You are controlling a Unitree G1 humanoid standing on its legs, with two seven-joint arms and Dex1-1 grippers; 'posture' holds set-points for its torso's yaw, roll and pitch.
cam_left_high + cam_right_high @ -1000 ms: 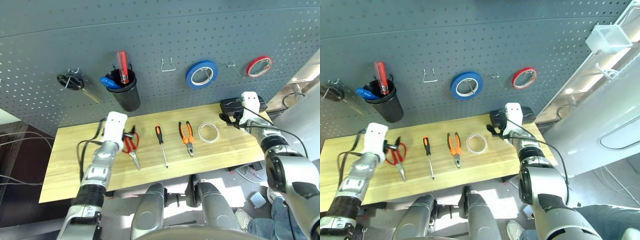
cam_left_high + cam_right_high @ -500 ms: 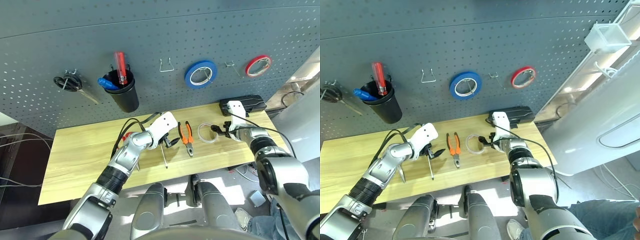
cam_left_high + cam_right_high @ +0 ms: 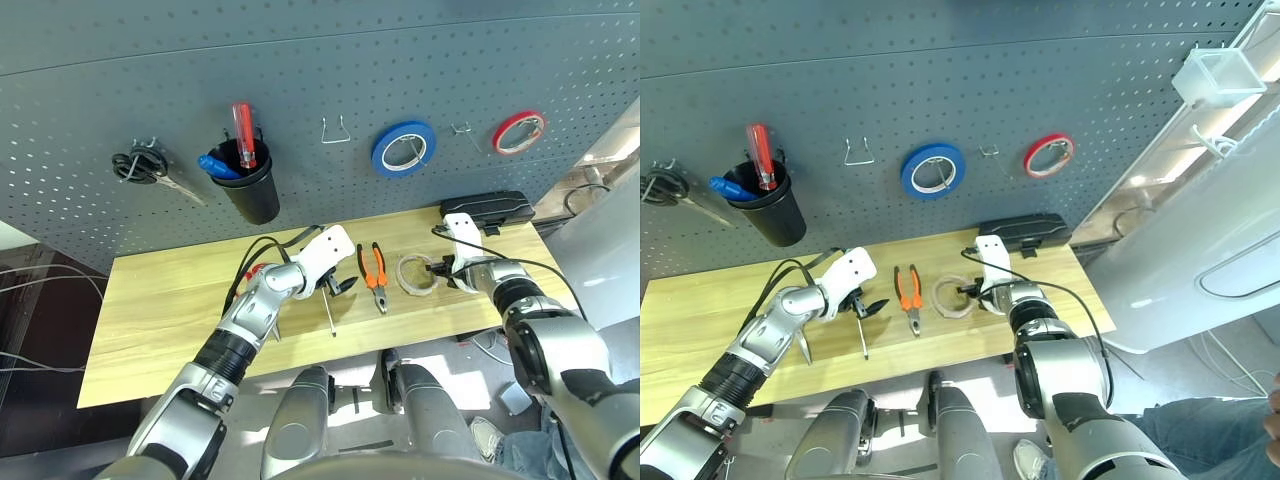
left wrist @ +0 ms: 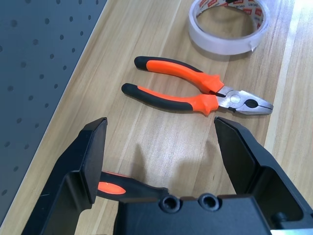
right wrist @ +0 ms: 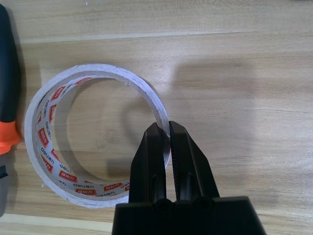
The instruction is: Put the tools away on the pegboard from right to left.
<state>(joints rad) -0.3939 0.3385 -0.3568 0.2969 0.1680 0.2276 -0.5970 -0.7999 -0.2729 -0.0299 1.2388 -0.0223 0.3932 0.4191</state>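
A: Right, grippers first?

B: Right gripper (image 5: pixel 166 134) is clamped on the wall of the whitish tape roll (image 5: pixel 73 169), one finger inside the ring, one outside. Roll lies flat on the wooden table (image 3: pixel 160 300), toward its right end.

A: Left one?

B: Left gripper (image 4: pixel 161 142) has its fingers (image 4: pixel 90 156) spread wide with nothing between them. It hovers low over the table, above the orange-and-black screwdriver (image 3: pixel 324 296); the handle end shows just under the finger base in the left wrist view.

A: Other tools?

B: Orange-handled pliers (image 4: pixel 195 95) lie flat between the screwdriver and the tape roll, handles toward the pegboard, touching neither. Red-handled scissors (image 3: pixel 258 272) sit left of the screwdriver, mostly hidden behind the left forearm.

A: Board?

B: Pegboard (image 3: pixel 300 70) stands behind the table. From the right: red tape roll (image 3: pixel 517 130) on a hook, a bare hook (image 3: pixel 463 128), blue tape roll (image 3: pixel 403 148), another bare hook (image 3: pixel 336 128), black cup (image 3: pixel 248 185) with a red-handled tool and a blue-handled one in it, black-handled scissors (image 3: pixel 140 166) at far left.

A: Anything else on the table?

B: Black box (image 3: pixel 487 206) at the back right corner, just behind the right gripper.
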